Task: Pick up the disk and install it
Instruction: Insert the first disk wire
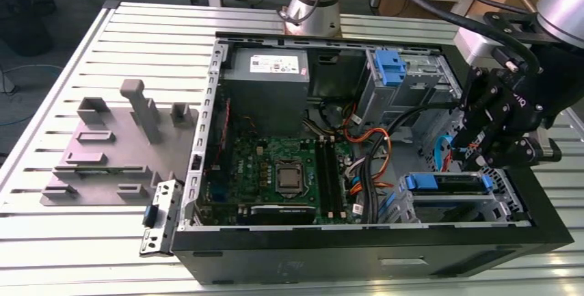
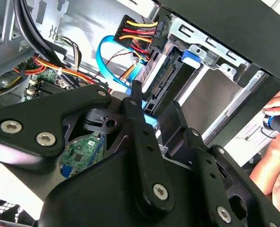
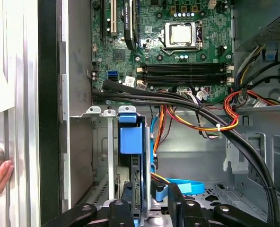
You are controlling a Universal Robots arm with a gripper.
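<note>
The disk (image 1: 445, 184) lies in the drive cage (image 1: 511, 204) at the front corner of the open computer case, on the exterior view's right. Blue carrier tabs show at both of its ends. My gripper (image 1: 476, 165) hangs directly over the disk's outer end. In the second wrist view the black fingers (image 2: 136, 111) stand on either side of the disk (image 2: 161, 82), at its blue-framed end, with the gripper (image 2: 155, 120) part open. The first wrist view has the disk (image 3: 130, 142) edge-on in the cage, running down between the fingers (image 3: 174, 201).
A blue data cable (image 2: 107, 61) and coloured power leads (image 2: 135, 30) plug in beside the disk. Thick black cables (image 3: 187, 106) cross the motherboard (image 1: 273, 173). A bare blue bracket (image 1: 390, 67) sits in the far cage, by the grey power supply (image 1: 273, 70). A hand (image 2: 277, 111) rests outside the case.
</note>
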